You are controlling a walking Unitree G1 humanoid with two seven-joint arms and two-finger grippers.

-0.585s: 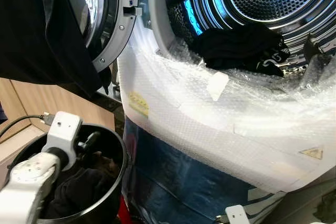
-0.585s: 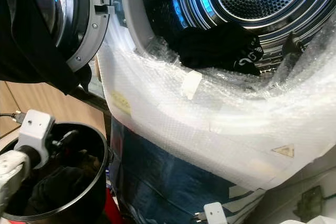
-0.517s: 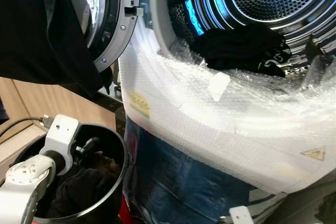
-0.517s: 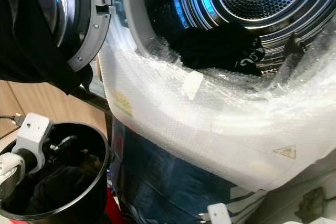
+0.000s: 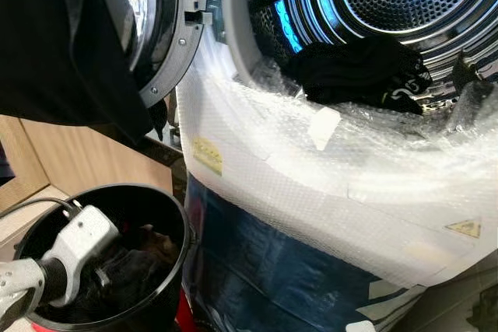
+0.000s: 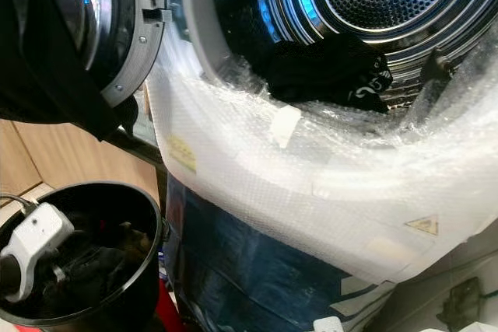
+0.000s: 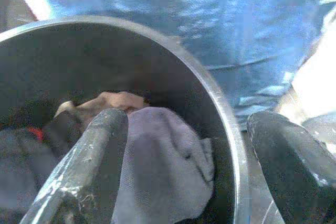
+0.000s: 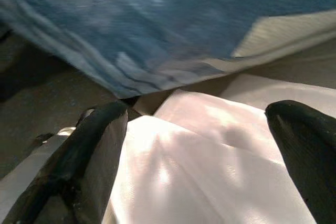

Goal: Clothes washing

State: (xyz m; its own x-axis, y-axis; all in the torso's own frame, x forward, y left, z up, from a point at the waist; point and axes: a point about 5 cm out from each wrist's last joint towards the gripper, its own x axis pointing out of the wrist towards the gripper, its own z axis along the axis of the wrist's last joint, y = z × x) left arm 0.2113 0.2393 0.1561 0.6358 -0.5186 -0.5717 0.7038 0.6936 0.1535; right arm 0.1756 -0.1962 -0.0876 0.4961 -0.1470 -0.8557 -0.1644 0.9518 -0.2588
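While fingers spread apart, left tool (image 7: 184, 166) reaches into black bucket (image 5: 177, 215) over grey cloth (image 7: 163, 166)

My left wrist housing (image 5: 78, 242) is white plastic with a thin cable — my fingers (image 7: 89, 166) are black, scuffed grey.

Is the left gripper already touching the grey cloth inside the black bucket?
Cannot tell. In the left wrist view one finger overlaps the grey cloth, but no contact or gap shows plainly.
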